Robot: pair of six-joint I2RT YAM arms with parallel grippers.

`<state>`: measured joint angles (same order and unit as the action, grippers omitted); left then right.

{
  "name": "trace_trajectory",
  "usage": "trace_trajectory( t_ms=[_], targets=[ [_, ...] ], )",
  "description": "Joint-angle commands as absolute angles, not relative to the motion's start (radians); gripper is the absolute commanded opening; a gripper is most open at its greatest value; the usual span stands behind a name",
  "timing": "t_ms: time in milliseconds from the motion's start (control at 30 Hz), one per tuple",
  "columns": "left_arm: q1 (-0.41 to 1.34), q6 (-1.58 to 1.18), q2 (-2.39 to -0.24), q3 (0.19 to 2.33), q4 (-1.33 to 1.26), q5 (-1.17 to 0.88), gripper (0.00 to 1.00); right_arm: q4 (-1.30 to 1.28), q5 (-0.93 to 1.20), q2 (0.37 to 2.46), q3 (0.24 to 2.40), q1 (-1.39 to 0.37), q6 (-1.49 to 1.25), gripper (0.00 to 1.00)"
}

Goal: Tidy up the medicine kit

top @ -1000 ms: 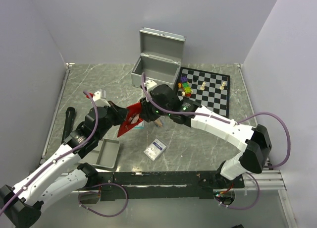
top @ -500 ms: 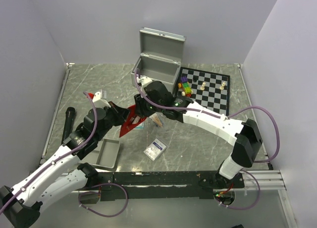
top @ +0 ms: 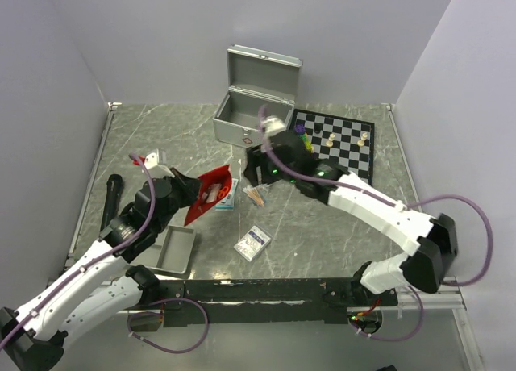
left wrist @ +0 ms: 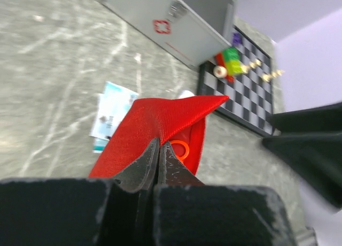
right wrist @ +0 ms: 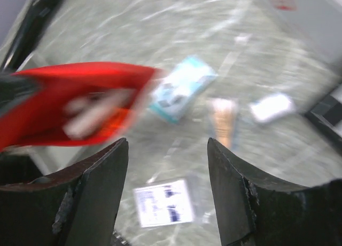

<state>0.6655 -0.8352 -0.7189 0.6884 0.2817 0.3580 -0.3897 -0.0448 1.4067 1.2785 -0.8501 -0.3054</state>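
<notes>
Tabletop of grey marble pattern (top: 161, 137) carries everything. At its far edge stands the medicine case (top: 238, 133), grey metal, lid upright and the box open; a red cross marks its front in the left wrist view. Just right of it lies a chessboard (top: 347, 157) with a few pale pieces and a cluster of coloured blocks (top: 303, 141) near its left corner.

The left gripper (left wrist: 159, 147) is pinched tight on the top edge of a red pouch (top: 208, 195), holding it up off the table with its mouth gaping toward the right gripper — pale items and an orange ring show inside. The right gripper (right wrist: 166, 144) hangs above the table between the pouch and the chessboard, its fingers spread wide and holding nothing.

Near the front left sits a grey tray (top: 176, 252), and a long black object (top: 110, 202) lies by the left wall. A teal-and-white packet (left wrist: 112, 115) rests flat just beyond the pouch, partly under it. A white printed card (top: 253, 242) lies closer to the arm bases, apart from the rest — and a tan strip (right wrist: 223, 123) lies just right of the teal packet.
</notes>
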Motion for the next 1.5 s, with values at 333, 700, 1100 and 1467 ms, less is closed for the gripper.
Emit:
trace_trajectory(
  t_ms=[333, 700, 1100, 1467],
  targets=[
    [0.667, -0.824, -0.591, 0.715, 0.391, 0.543, 0.01, -0.321, -0.072, 1.624, 1.173, -0.647, -0.396, 0.69],
    [0.669, -0.833, -0.558, 0.699, 0.411, 0.558, 0.01, -0.339, -0.138, 1.825, 1.273, -0.606, -0.48, 0.69],
    [0.669, -0.828, -0.555, 0.695, 0.403, 0.565, 0.01, -0.336, -0.089, 1.943, 1.35, -0.569, -0.492, 0.68],
    [0.667, -0.834, -0.58, 0.683, 0.382, 0.54, 0.01, -0.262, -0.008, 1.847, 1.243, -0.575, -0.477, 0.38]
  ],
)
